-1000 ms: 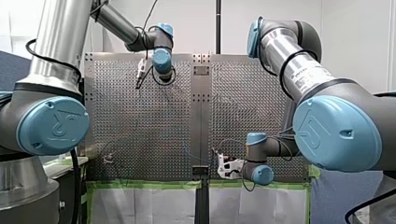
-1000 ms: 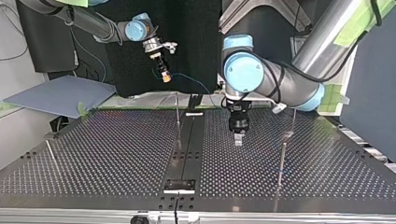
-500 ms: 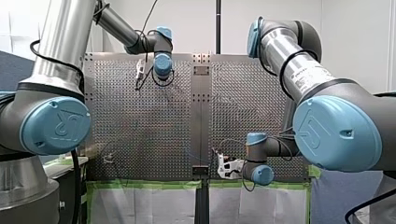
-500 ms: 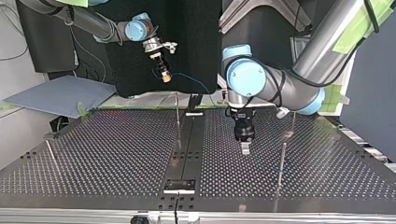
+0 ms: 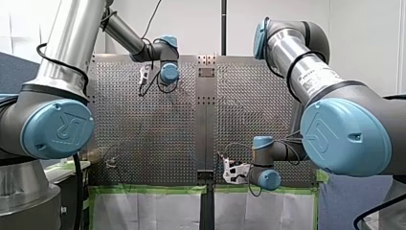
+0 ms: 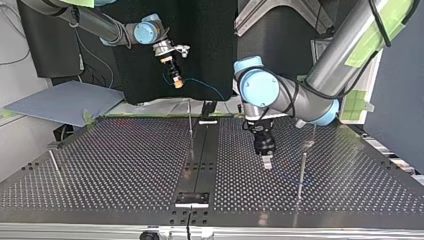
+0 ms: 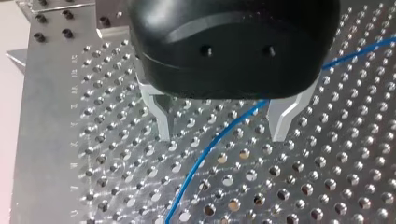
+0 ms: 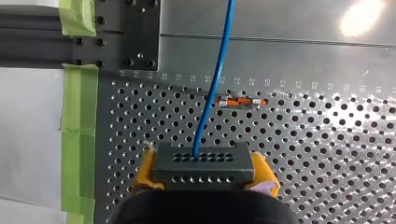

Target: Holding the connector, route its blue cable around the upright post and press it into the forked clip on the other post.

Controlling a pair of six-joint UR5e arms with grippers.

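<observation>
My right gripper (image 8: 205, 175) clamps the connector (image 8: 204, 161) at the table's (image 8: 327, 140) taped edge, while its blue cable (image 7: 205, 154) slants between the spread fingers (image 7: 163, 122) of my left gripper (image 7: 222, 136)

blue cable (image 7: 201, 156), left wrist view: middle stretch hidden behind my left gripper (image 7: 222, 136) housing; both ends cut off at picture edges.
connector (image 8: 203, 163): rear hidden under my right gripper (image 8: 205, 173) housing.
yellow pads (image 8: 145, 170): mostly covered by connector; only outer edges visible.
blue cable, right wrist view: far end cut off ahead of connector.
orange piece (image 8: 240, 101): too small to identify.
my left gripper, front view: visible beside wrist joint (image 5: 170, 73).
</observation>
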